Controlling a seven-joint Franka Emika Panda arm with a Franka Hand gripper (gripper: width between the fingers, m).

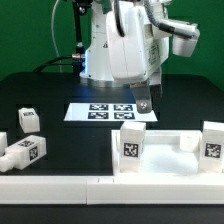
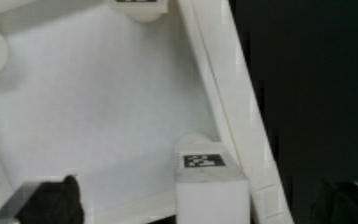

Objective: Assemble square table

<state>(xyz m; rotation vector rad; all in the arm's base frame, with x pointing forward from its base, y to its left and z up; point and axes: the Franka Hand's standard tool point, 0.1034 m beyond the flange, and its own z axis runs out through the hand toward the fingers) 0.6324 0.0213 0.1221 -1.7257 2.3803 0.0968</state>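
Exterior view: gripper (image 1: 145,103) hangs empty, jaws wide apart, at the marker board (image 1: 105,112)'s right edge. The square tabletop panel (image 1: 165,160) lies in front of that board against the long white rail (image 1: 80,188), probably braced there against sliding.

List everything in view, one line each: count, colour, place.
square table panel: one, white, on the exterior view's right, against the long rail.
legs: four, white with black-and-white tags. Two are loose on the exterior view's left, the second nearer the rail. Two stand upright at the panel.
marker board: one, white with black tags, flat at mid-table.
long rail: one, white, along the near edge.
table: one, black.
arm: one, white, behind the marker board.
gripper: one, dark jaws open and empty, by the marker board's end on the exterior view's right.
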